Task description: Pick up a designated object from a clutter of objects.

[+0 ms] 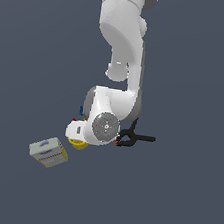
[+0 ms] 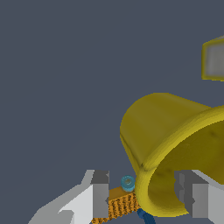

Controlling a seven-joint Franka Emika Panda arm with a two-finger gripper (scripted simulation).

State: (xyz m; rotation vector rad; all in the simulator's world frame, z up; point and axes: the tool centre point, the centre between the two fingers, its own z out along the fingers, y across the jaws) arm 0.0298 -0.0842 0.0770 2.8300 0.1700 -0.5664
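Gripper [image 2: 144,197]: two grey-and-white fingers [image 2: 99,194], spread apart, straddling the rim wall of the cup, one finger outside and one inside its mouth; whether the pads touch it cannot be told.

Plain yellow round cup [image 2: 170,140]: thick-rimmed, tapered, tipped on its side; in the exterior view mostly hidden beneath the white arm [image 1: 119,59].

Orange ribbed bit [image 2: 118,204] with blue ring [image 2: 127,183]: between the fingers.

Yellow-and-white printed box [image 1: 49,152]: apart, toward the exterior view's left.

Black spring clamp, red-tipped [image 1: 135,137]: exterior view's right.
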